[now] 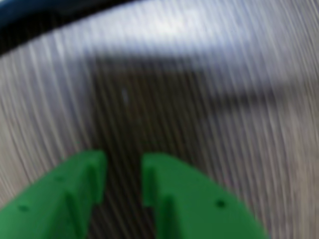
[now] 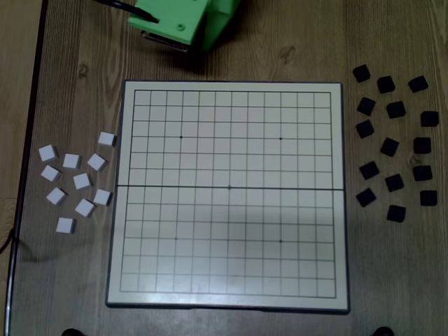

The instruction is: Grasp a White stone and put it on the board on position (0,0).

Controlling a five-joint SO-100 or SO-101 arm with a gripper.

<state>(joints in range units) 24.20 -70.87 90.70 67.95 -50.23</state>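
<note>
The cream board (image 2: 231, 238) with its thin grid and thick middle fold line lies flat in the fixed view, with nothing on it. Several white stones (image 2: 82, 181) lie scattered on the wood to its left. The green arm (image 2: 185, 24) sits beyond the board's top edge, far from the stones. In the blurred wrist view my gripper (image 1: 123, 162) points at bare wood grain. Its two green fingers (image 1: 75, 194) stand slightly apart with nothing between them. No stone and no more of the board than its edge shows in the wrist view.
Several black square blocks (image 2: 394, 145) lie scattered to the right of the board. A dark table edge (image 2: 31, 140) runs down the left side in the fixed view. A dark curved band (image 1: 30, 20) crosses the top left of the wrist view.
</note>
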